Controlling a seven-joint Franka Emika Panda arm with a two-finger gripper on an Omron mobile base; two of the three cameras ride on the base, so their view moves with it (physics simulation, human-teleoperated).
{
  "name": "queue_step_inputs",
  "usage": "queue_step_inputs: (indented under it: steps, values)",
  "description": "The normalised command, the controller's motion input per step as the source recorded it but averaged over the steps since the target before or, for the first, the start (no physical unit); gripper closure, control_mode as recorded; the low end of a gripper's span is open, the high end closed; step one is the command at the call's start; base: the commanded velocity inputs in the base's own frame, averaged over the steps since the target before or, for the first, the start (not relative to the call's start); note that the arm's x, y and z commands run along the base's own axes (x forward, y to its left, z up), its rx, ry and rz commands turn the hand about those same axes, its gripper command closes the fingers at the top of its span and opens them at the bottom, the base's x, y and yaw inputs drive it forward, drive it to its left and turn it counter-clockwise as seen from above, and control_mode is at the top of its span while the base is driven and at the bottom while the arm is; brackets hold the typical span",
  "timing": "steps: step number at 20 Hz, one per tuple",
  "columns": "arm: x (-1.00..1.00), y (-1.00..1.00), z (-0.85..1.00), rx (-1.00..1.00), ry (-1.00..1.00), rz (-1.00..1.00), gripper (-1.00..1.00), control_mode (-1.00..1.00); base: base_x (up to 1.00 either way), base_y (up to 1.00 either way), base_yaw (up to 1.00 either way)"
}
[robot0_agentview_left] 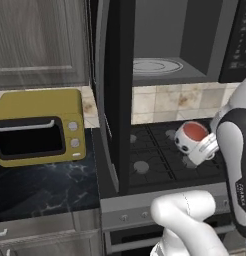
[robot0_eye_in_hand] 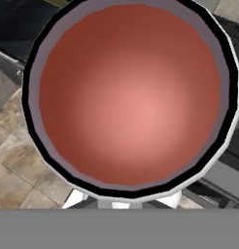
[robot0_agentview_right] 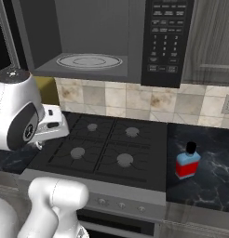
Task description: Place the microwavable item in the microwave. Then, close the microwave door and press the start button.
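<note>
Nearest the hand camera, the mug [robot0_eye_in_hand: 131, 97] looms with its reddish-brown inside facing the lens, ringed by a grey and black rim. In the left base view the mug [robot0_agentview_left: 191, 136] sits at centre right of the frame, roughly upright but tilted, with its mouth turned up and slightly to the right, held up above the stove [robot0_agentview_left: 160, 160] rather than resting on it. The claw [robot0_agentview_left: 201, 149] is clamped tight on the mug; its fingertips are hidden behind the mug, so exactly where they pinch cannot be told. In the right base view the hand shows at centre left of the frame, but the mug is hidden behind the arm. The microwave [robot0_agentview_right: 97, 37] fills the upper part of that frame, its cavity open and holding just the round glass turntable [robot0_agentview_right: 90, 61], with the keypad [robot0_agentview_right: 165, 39] to the right of the cavity. The door [robot0_agentview_left: 115, 95] stands swung open, seen nearly edge-on as a tall dark slab at centre of the left base view, left of the mug. A yellow oven [robot0_agentview_left: 40, 127] stands on the dark counter at the left, its door shut. A red and blue bottle [robot0_agentview_right: 188, 161] stands upright on the counter at lower right of the right base view, well apart from the mug.
</note>
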Motion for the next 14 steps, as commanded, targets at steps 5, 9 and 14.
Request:
queue_step_inputs:
  steps: [5,9,14]
  values:
    - [0.04,-0.15,0.9,0.0,-0.11,0.0,1.0,-1.0,0.0,0.0,0.0]
    - [0.35,-0.03,0.45,0.01,-0.11,0.0,1.0,-1.0,0.0,0.0,0.0]
    - [0.52,0.0,0.08,0.03,-0.13,0.0,1.0,-1.0,0.0,0.0,0.0]
